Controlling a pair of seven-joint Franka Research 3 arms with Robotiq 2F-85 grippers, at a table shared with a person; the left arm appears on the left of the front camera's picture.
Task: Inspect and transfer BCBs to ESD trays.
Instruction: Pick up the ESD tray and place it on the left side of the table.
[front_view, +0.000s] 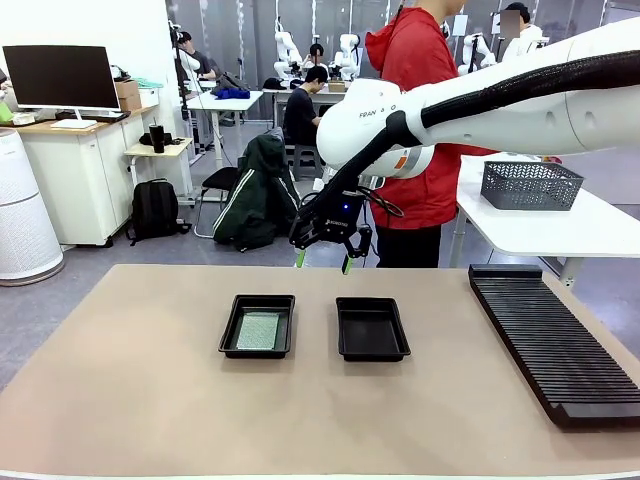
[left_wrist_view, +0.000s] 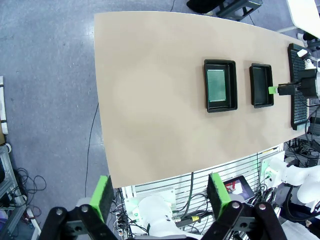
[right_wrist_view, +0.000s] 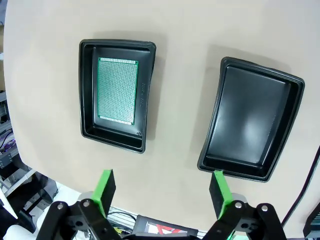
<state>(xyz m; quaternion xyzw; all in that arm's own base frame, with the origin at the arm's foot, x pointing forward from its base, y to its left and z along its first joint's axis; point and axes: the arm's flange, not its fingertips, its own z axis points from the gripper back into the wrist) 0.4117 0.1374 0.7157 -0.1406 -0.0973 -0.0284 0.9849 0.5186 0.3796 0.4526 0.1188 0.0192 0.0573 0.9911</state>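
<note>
Front view: my right gripper (front_view: 323, 260) hangs over the table by the trays, jaws wide, gripping nothing. One BCB (front_view: 258, 331) lies flat in the left ESD tray (front_view: 227, 335); the right ESD tray (front_view: 372, 330) sits just beside it.

Left wrist view: my left gripper (left_wrist_view: 161, 196) is high above the near side, fully spread and holding nothing.

Right wrist view: both trays lie below the spread fingers (right_wrist_view: 105, 186) — the board is in the left one.

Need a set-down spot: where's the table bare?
Most room: table left of the left tray, out to the edge. Also the near strip before both trays, and between right tray and rack. Tight: the gap between trays, right gripper hovering near it.
</note>
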